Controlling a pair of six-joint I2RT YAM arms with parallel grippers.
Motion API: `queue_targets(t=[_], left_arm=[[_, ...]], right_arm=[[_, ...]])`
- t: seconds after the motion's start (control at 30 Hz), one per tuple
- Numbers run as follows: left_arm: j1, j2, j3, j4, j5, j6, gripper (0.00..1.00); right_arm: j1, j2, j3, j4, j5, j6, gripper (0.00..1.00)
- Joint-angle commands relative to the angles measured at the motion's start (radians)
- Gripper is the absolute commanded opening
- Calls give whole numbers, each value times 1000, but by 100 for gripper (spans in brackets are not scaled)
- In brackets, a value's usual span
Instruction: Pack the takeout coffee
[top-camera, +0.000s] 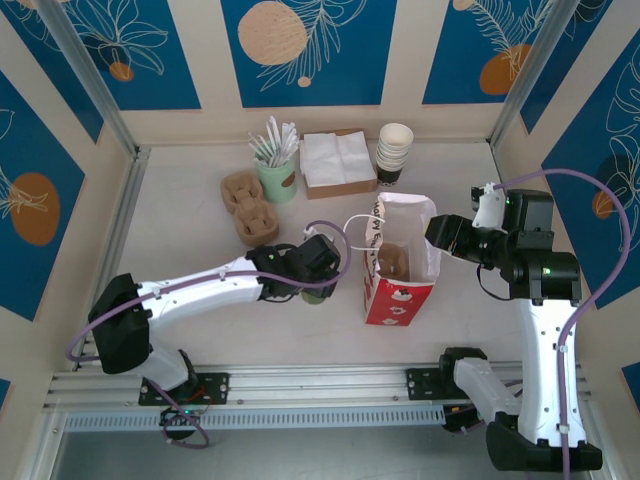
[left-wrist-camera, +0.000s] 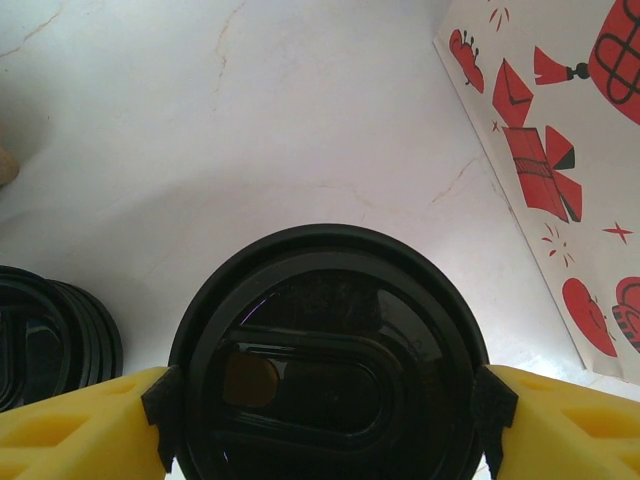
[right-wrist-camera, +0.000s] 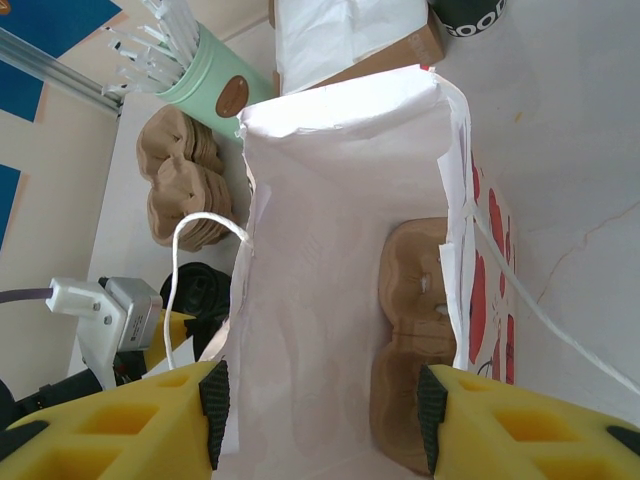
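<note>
One small olive-green paper cup with a round black plastic lid (left-wrist-camera: 325, 380) stands on the table beside one red-and-white paper bag (top-camera: 398, 300). The lid is glossy, with an oval recess. The left gripper (left-wrist-camera: 328, 405) flanks the cup — whether it presses, I cannot tell. The right gripper (right-wrist-camera: 322, 410) hovers open by the bag's mouth — one brown pulp tray (right-wrist-camera: 420, 330) lies inside.

Glossy plastic lid on takeout coffee (left-wrist-camera: 325, 350); paper bag (right-wrist-camera: 330, 250) matt, creased.
</note>
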Motion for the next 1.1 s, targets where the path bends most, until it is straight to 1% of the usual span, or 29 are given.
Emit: queue_targets(t=[0.0, 0.1, 0.23, 0.33, 0.57, 0.77, 1.07], left_arm=[[-12, 5, 5, -36, -9, -17, 76], [-12, -13, 5, -41, -15, -21, 78], [-10, -37, 15, -53, -25, -27, 85], [-10, -43, 45, -75, -38, -29, 88], [-10, -58, 46, -73, -32, -29, 89], [-12, -46, 22, -56, -28, -29, 92], [-9, 0, 18, -50, -32, -37, 89]], right_arm=[[-2, -8, -7, -3, -9, 13, 55], [-2, -9, -7, -3, -11, 14, 55], [-4, -9, -8, -3, -11, 14, 55], [-5, -8, -12, -1, -14, 14, 55], [-5, -7, -13, 3, -25, 17, 55], [-5, -6, -12, 1, -30, 15, 55], [-8, -7, -16, 1, -39, 16, 55]])
